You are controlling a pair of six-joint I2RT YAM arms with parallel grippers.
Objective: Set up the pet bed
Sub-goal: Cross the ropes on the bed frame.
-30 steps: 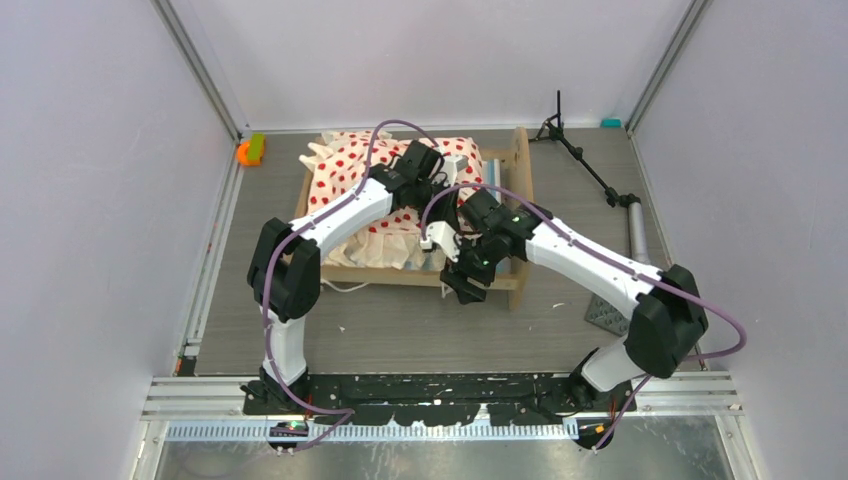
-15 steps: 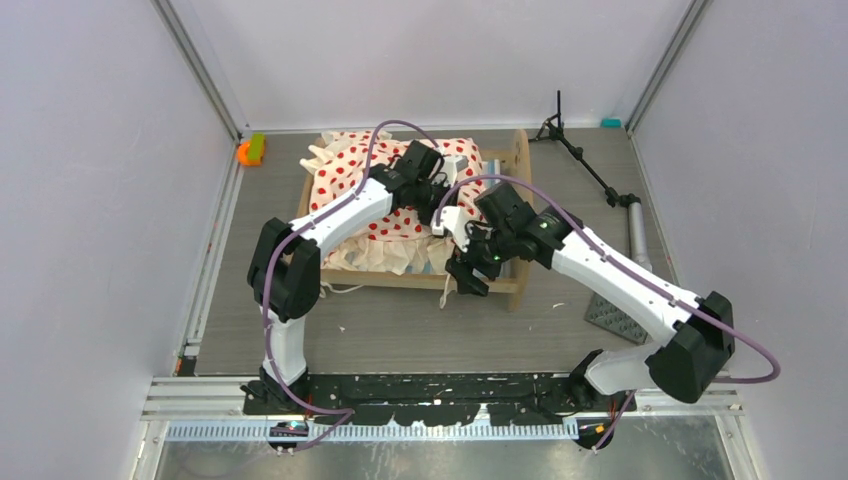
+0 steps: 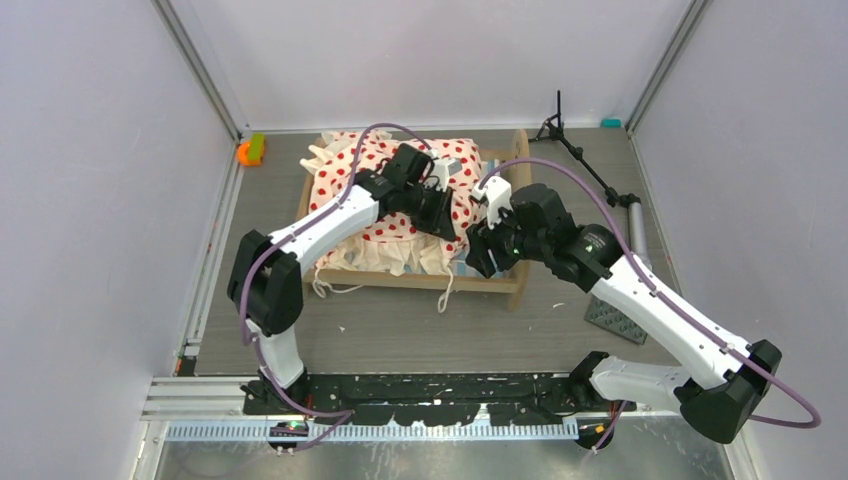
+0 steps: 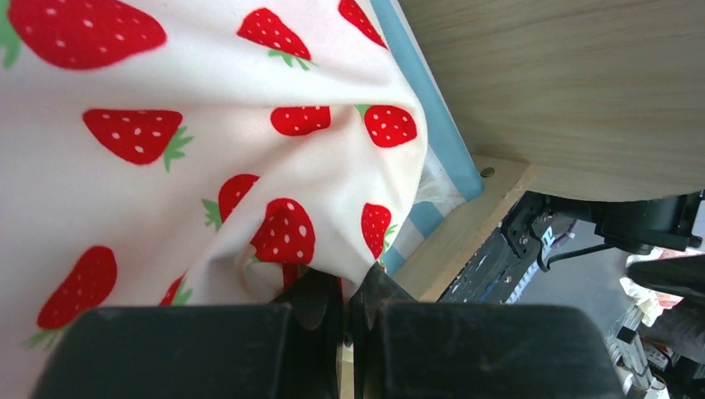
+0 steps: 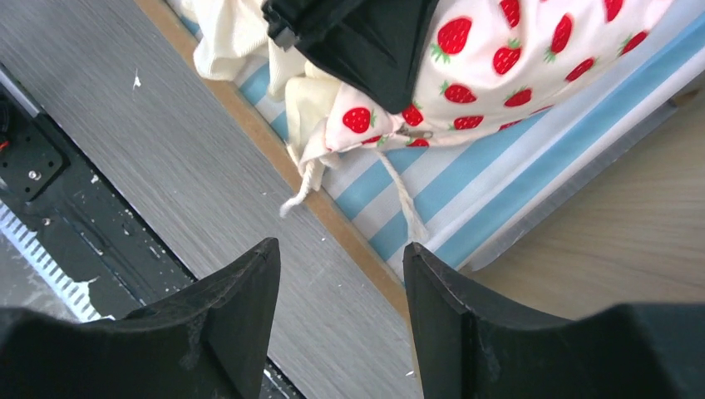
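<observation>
Left gripper (image 4: 344, 293) pinches the strawberry-print bedding (image 4: 150, 191) beside the right end board (image 4: 565, 75) of the pet bed (image 3: 385, 276). Right gripper (image 5: 341, 278) hangs part open over the striped mattress (image 5: 465, 195). Spreading the cover, I judge, though arms hide much from above. Next: draw it flat toward that corner.

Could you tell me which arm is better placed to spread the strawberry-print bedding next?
Probably the left: the left gripper is shut on a fold of the bedding beside the end board, while the right gripper hangs open above the mattress edge.
</observation>
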